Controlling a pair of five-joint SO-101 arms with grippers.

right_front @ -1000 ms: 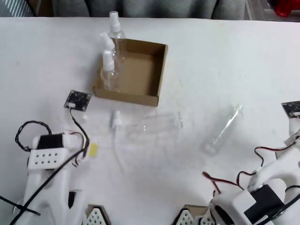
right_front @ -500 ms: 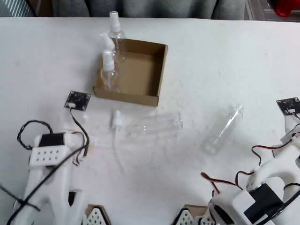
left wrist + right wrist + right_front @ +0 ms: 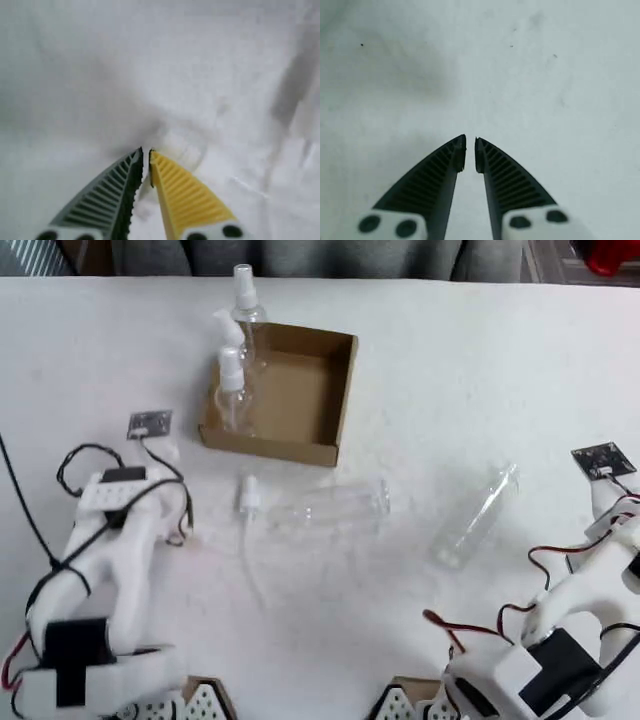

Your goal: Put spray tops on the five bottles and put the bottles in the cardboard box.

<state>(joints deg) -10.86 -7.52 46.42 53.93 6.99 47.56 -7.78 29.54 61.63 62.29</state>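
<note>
**High view.** The cardboard box (image 3: 335,390) stood at the far centre-left of the table (image 3: 480,360). Three capped bottles (image 3: 232,390) stood upright along its left side, and I could not tell whether the farthest was inside the wall or just behind it. Two uncapped bottles lay flat. The centre bottle (image 3: 335,508) lay just near of the box, with a loose spray top (image 3: 249,496) just to its left, its dip tube trailing toward the near edge. The slanted bottle (image 3: 475,515) lay well to the right. The left arm (image 3: 110,530) was left of the spray top, and the right arm (image 3: 585,600) was near and right of the slanted bottle.

**Left wrist view.** The left gripper (image 3: 146,154) had its fingers together and held nothing. A pale rounded shape beyond the tips was too blurred to name.

**Right wrist view.** The right gripper (image 3: 470,144) had its fingers all but touching, empty, above bare table.

**Step in hand (my judgement).** The step was capping the centre bottle. I judged that both grippers had to open first. The left should take the spray top by its head, not by the thin tube. The right should steady the clear bottle, which looked liable to roll. The tube should enter the neck before any twisting.
</note>
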